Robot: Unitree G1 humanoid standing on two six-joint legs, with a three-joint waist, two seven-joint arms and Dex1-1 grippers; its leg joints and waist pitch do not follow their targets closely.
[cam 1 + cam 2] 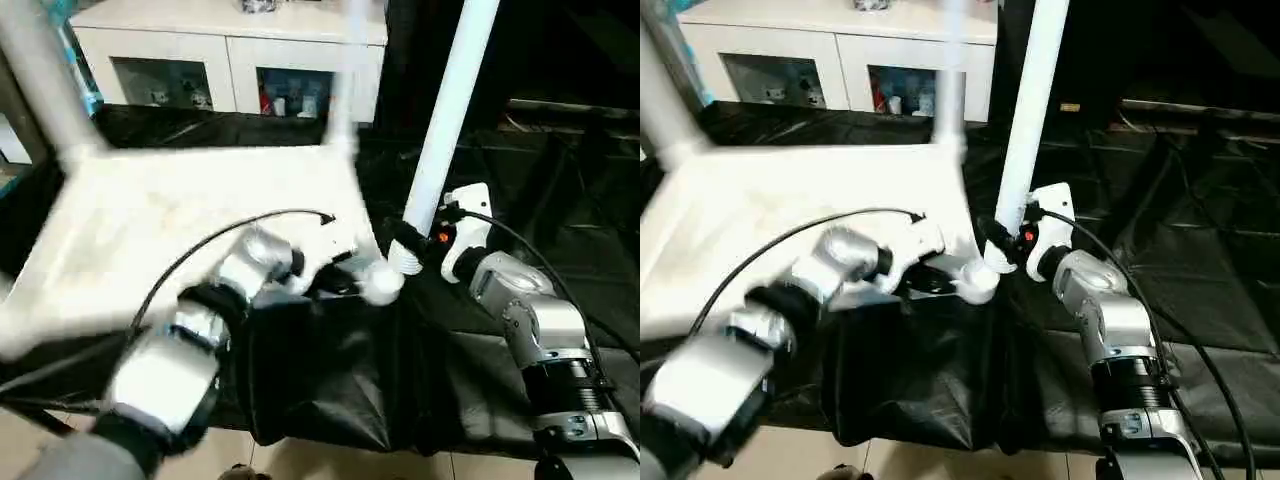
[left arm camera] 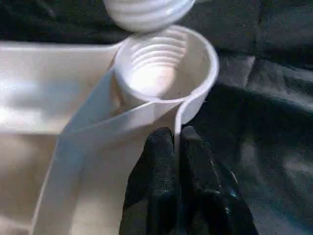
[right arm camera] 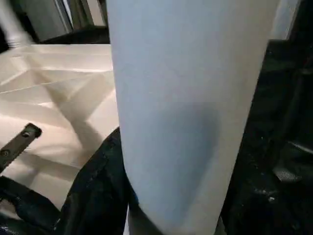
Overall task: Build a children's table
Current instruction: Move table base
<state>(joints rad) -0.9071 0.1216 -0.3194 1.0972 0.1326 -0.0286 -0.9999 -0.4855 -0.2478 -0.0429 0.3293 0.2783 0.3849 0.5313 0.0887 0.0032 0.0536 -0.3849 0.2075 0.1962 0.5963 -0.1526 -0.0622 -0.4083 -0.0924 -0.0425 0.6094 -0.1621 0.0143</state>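
Over black-draped work table (image 1: 560, 260), head view: children's table (image 1: 180, 230) inverted; right gripper (image 1: 412, 243) clamps upright leg (image 1: 448, 120) just beside near corner socket (image 1: 382, 284). Left wrist view: left gripper (image 2: 177, 142) pinched on socket-side rim, steadying it. Right wrist view: leg close-up. You: centre threaded end, keep vertical, then lower.

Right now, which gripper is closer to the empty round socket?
Left. The left gripper sits right at the corner socket; the right gripper holds the leg just beside it.
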